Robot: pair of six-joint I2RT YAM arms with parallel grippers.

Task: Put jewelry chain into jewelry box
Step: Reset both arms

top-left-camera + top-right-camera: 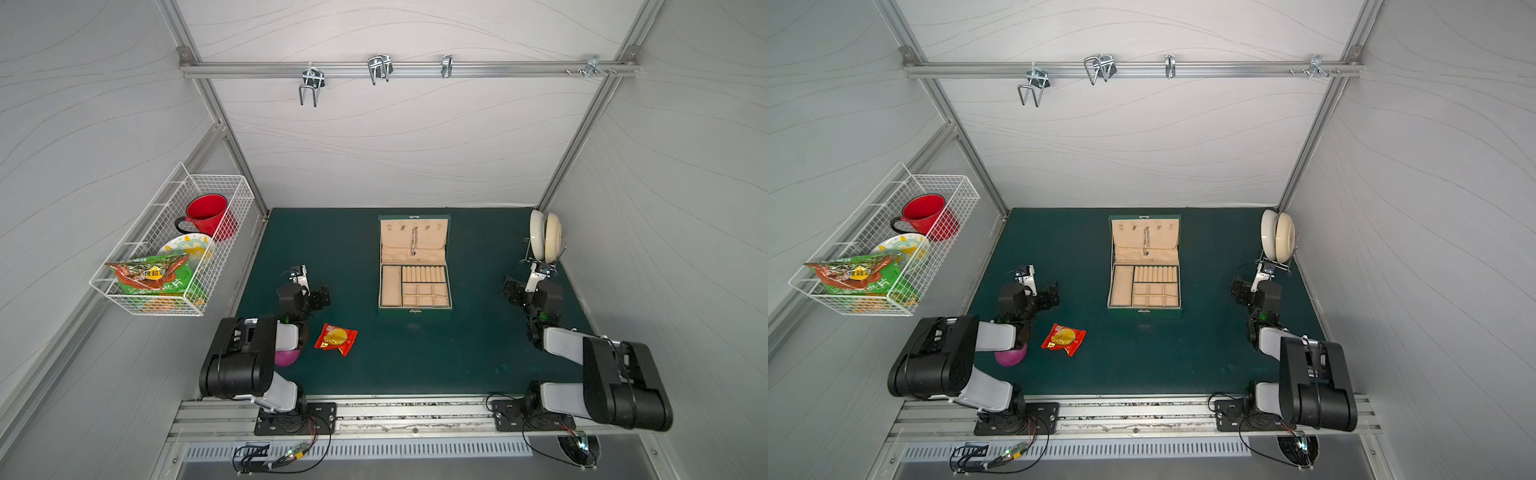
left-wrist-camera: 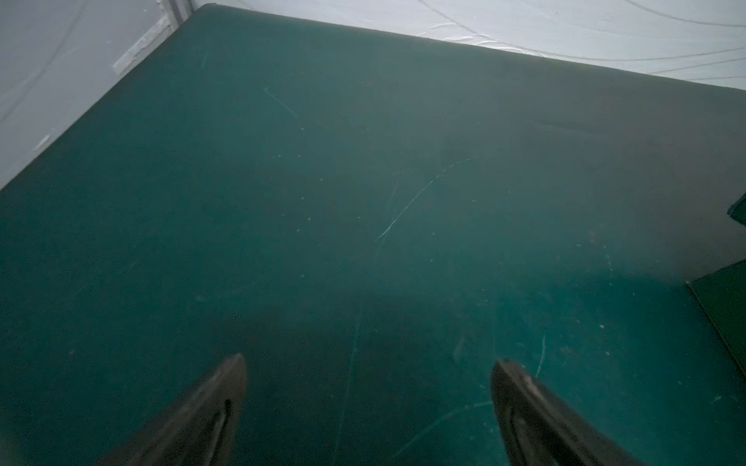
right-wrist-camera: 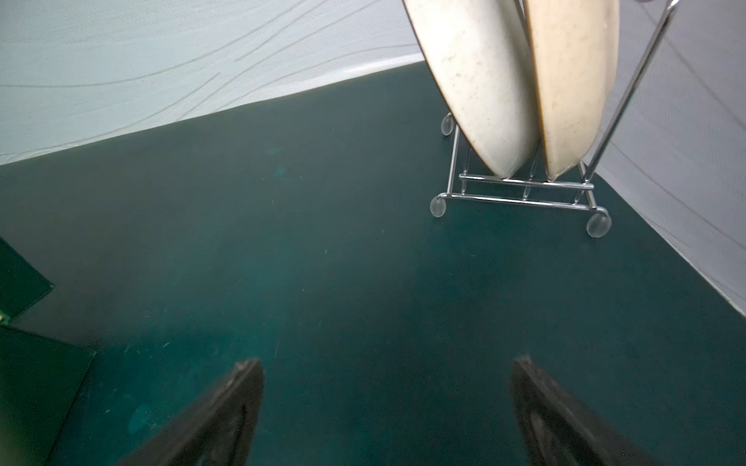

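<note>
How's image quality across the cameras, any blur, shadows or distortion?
Both top views: evenly lit, sharp, walls splayed by the wide lens; left wrist view: dim, shadowed mat, left end effector blurred; right wrist view: plates clearer, right end effector blurred.

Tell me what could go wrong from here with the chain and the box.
1. The chain seems to hang inside the open lid of the box; a nudge to the lid could shake it loose.
2. The open right gripper sits near the plate rack; a wide swing might hit the plates.
3. The left arm hangs over a purple ball; lowering it could roll the ball away.
</note>
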